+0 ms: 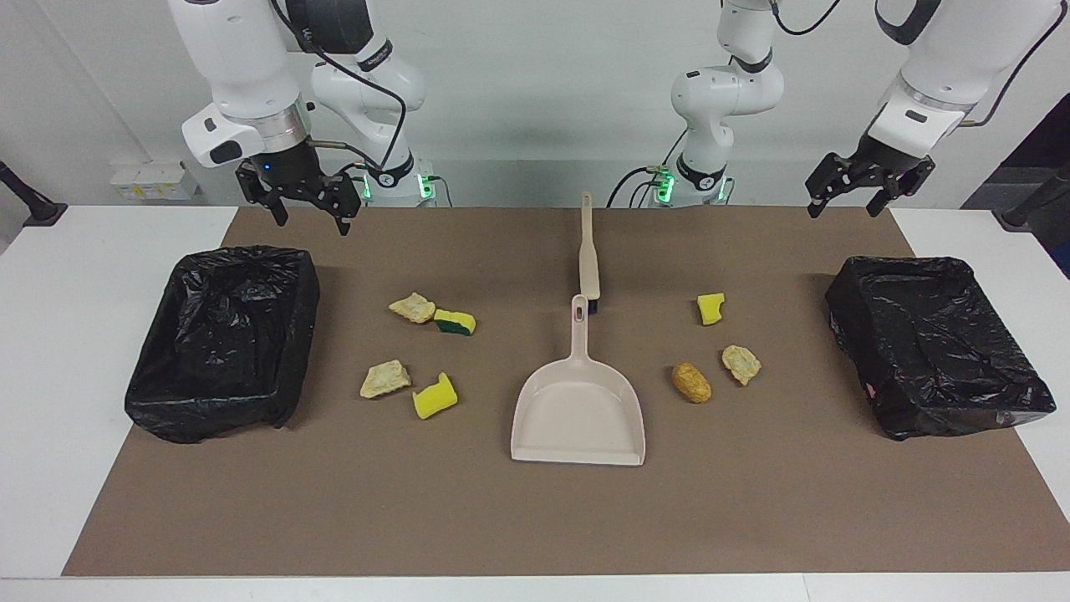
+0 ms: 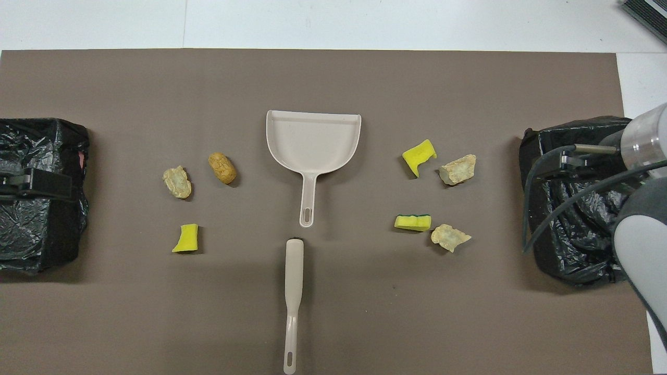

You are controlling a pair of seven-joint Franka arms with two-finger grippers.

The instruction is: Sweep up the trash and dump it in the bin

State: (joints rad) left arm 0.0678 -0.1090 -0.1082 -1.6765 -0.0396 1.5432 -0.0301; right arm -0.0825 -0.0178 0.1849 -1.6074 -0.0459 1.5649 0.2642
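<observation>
Facing view. Dustpan (image 1: 578, 410) at the mat's centre, its handle toward 12 o'clock; the brush (image 1: 588, 247) lies in line with it, nearer the robots. Four pieces of trash (image 1: 425, 355) sit at the pan's 9 o'clock: two pale chunks, a yellow sponge, a green-backed sponge. Three more sit at its 3 o'clock: a yellow sponge (image 1: 710, 308), a brown lump (image 1: 691, 382), a pale chunk (image 1: 741, 364). One black-lined bin (image 1: 224, 339) stands toward the right arm's end, another (image 1: 936, 355) toward the left arm's. The right gripper (image 1: 305, 199) hangs high over its bin, jaws wide, empty. The left gripper (image 1: 851, 186) hangs high over its bin, jaws wide, empty.

Overhead view. The same layout turned half round: pan mouth (image 2: 313, 117) faces 12 o'clock, brush handle (image 2: 293, 312) at 6 o'clock.

Risks, judged: no tool is grasped yet. The slim, flat-lying handles may slip from a shallow pinch. Round pieces such as the lump may roll past the pan's lip under a fast sweep. Light sponges may bounce out when tipped toward a bin.
</observation>
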